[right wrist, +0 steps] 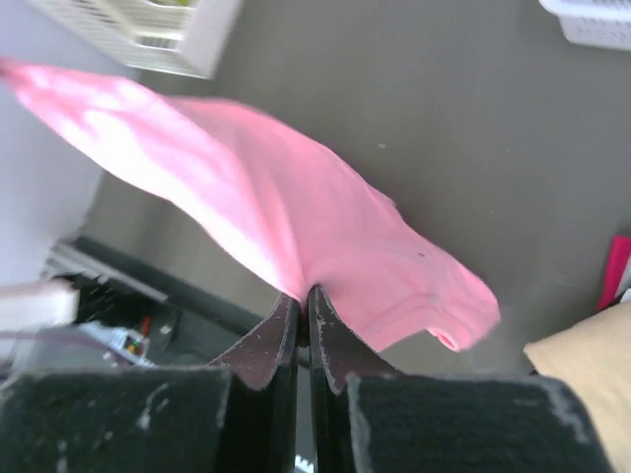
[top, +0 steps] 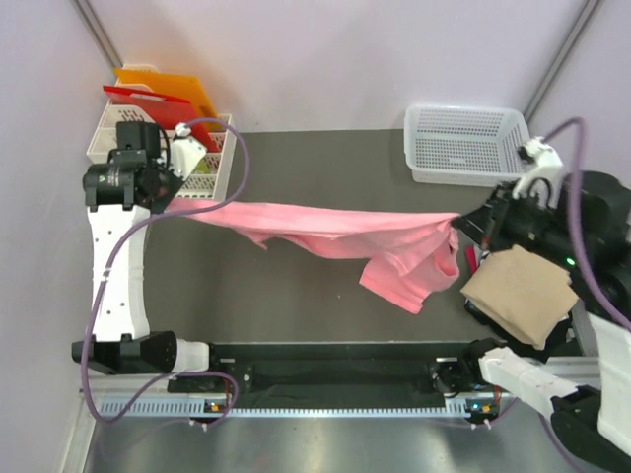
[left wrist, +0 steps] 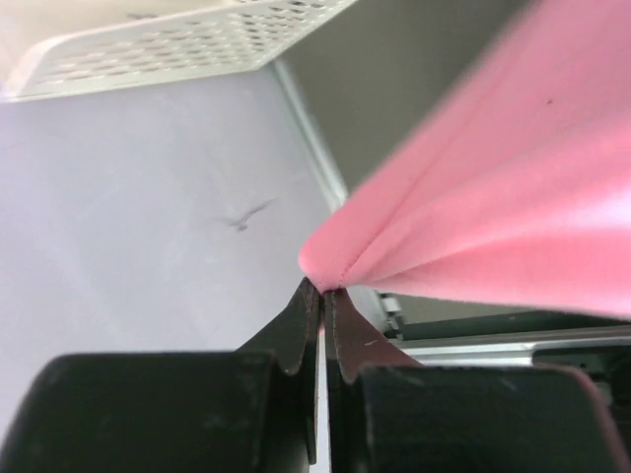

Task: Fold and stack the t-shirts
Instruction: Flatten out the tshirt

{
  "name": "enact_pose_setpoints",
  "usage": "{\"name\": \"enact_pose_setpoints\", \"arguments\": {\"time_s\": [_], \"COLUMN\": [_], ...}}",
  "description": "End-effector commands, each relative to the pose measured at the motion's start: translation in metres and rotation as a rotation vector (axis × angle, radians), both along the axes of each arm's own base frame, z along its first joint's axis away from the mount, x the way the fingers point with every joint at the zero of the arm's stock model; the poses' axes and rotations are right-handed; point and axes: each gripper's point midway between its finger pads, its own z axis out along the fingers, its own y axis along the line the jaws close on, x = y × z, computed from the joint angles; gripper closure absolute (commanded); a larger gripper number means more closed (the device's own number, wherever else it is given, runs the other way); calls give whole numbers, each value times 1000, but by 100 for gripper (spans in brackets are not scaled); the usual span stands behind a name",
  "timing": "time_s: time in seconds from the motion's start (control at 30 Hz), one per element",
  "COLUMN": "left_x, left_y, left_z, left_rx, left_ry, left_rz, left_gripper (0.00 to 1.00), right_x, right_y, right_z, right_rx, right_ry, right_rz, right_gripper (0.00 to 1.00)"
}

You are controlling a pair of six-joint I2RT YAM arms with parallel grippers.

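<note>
Stretching the soft salmon-pink t-shirt (top: 325, 232) between them, the two arms hold it in the air above the dark grey surface (top: 325, 158) — the left tool (left wrist: 323, 288) is clenched on one edge near the left wall, and the right tool (right wrist: 304, 294) is clenched on the opposite edge at the right. Pulling it taut like this looks meant to draw out creases and give a straight line before it is laid flat for folding. The cloth runs as a shallow, sagging band from left to right. A bunched part, seemingly a sleeve and hem, droops below the right grip toward the near side; whether it touches the surface I cannot tell. Soft ridges gather at both pinches. Just right of the hanging end lies a folded tan-beige t-shirt (top: 521, 293) — probably the start of the stack — with a white mesh plastic basket (top: 463, 143) beyond it at the far right.
</note>
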Motion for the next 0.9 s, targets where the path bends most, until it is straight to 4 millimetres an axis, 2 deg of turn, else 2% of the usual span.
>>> {"name": "enact_pose_setpoints", "arguments": {"time_s": [0.0,0.03,0.1,0.2,0.3,0.43,0.5,0.57,0.63,0.67,0.7,0.77,0.83,0.87], "left_x": [-41,-44,-56,-67,-65,-51,-31,-14,12,26,42,67,83,92], "left_y": [12,14,17,22,18,9,9,10,12,14,16,24,27,28], "left_z": [47,55,74,72,51,34,24,13,9,8,16,31,48,67], "left_rx": [92,101,141,181,152,88,86,82,83,83,90,105,108,93], "left_ry": [-19,-45,-100,-84,-31,4,-22,-31,-59,-69,-124,-196,-261,-319], "left_rz": [-12,-12,-25,-32,-47,-53,-53,-41,-22,4,17,76,113,142], "left_gripper": [100,100,100,100,100,100,100,100,100,100,100,100,100,100], "right_x": [-48,-57,-69,-69,-49,-8,8,33,54,64,70,87,93,92], "right_y": [6,4,6,5,5,9,10,12,12,13,13,17,19,20], "right_z": [28,39,42,44,40,25,20,17,15,22,32,41,53,57], "right_rx": [81,97,115,117,104,73,45,18,-11,-12,-12,-9,0,2], "right_ry": [-28,-57,-36,-27,-26,30,32,7,-10,-48,-83,-111,-143,-153], "right_rz": [116,128,151,141,92,13,-7,-35,-56,-67,-76,-84,-83,-76], "right_gripper": [100,100,100,100,100,100,100,100,100,100,100,100,100,100]}}
